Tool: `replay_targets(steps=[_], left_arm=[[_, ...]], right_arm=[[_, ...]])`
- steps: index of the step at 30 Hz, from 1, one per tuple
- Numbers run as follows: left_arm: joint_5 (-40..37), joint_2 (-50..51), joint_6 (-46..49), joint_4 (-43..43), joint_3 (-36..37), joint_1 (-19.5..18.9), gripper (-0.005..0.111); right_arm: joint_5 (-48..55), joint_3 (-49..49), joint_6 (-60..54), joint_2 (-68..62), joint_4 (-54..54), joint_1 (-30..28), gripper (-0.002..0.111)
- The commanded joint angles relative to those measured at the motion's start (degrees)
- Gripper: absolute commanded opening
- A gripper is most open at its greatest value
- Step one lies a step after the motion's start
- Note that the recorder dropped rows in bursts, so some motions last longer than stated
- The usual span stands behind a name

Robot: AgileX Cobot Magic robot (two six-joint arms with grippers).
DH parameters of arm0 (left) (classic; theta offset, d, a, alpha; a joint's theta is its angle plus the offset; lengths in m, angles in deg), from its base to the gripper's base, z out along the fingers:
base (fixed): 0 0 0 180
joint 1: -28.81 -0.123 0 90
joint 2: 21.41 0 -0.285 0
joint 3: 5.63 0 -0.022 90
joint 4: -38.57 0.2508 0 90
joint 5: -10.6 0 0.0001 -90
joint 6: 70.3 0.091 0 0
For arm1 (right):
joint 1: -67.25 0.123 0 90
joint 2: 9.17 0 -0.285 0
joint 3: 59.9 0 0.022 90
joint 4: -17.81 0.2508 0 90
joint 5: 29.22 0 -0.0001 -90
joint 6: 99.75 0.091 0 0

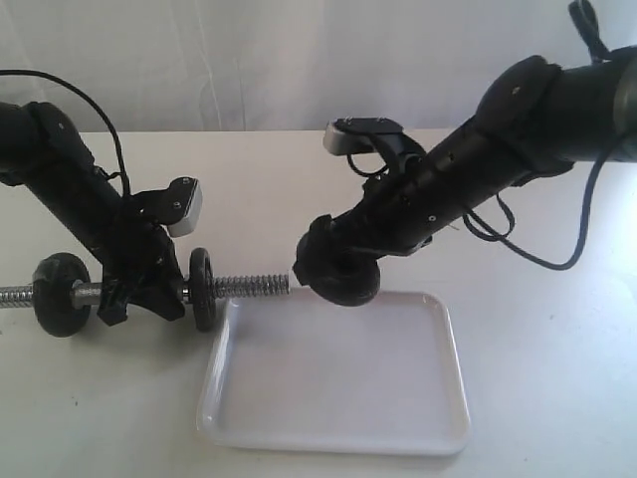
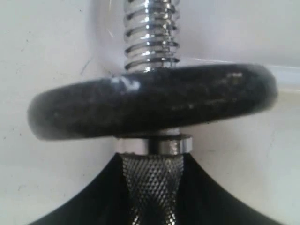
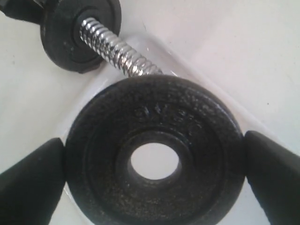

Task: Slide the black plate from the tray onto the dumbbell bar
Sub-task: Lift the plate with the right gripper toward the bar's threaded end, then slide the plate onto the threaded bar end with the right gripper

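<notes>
- The right gripper [image 1: 326, 257] clamps the black plate [image 1: 346, 282] by its rim; the right wrist view shows a dark finger [image 3: 33, 183] pressed against each side of the disc
- The plate hangs on edge above the tray [image 1: 438, 438], over the middle of its far edge, just beside the free threaded end of the dumbbell bar [image 1: 249, 286]; it is not on the bar
- The left gripper [image 1: 139, 294] is closed around the bar's middle, holding it level above the white table [image 1: 557, 329]
- Two other black discs already sit on the bar: an inner disc [image 1: 202, 289] just right of the left gripper, and an outer disc [image 1: 62, 294] on the far side of it
- The right wrist view alone shows the plate's hole with only white tray behind it, while the thread tip meets the plate's rim, off the hole
- The left wrist view alone shows the knurled grip between its fingers and a chrome collar [image 2: 154, 144] touching the inner disc
- Whether the thread tip touches the plate cannot be told
</notes>
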Motion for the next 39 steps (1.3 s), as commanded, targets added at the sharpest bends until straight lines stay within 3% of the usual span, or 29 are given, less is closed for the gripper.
replay_targets(steps=[1, 10, 17, 29, 39], left_arm=[[-3.90, -3.92, -0.06, -4.90, -0.48, -0.21, 0.000], [-4.87, -5.57, 0.15, -6.81, -0.48, -0.21, 0.000], [-8.02, -6.97, 3.13, -10.88, -0.48, -0.21, 0.000], [-10.40, -6.97, 6.35, -14.49, -0.48, -0.21, 0.000], [-9.17, -6.97, 6.35, -14.61, -0.48, -0.24, 0.000]], right_arm=[[2.07, 0.15, -7.65, 1.34, 9.87, -3.39, 0.000], [13.62, 0.15, -18.89, -0.68, 25.33, -8.23, 0.000], [18.15, 0.15, -25.11, -4.34, 33.21, -8.66, 0.000], [18.39, 0.15, -33.71, -8.18, 39.58, -8.87, 0.000], [25.10, 0.15, -37.45, -8.94, 40.98, -8.87, 0.000]])
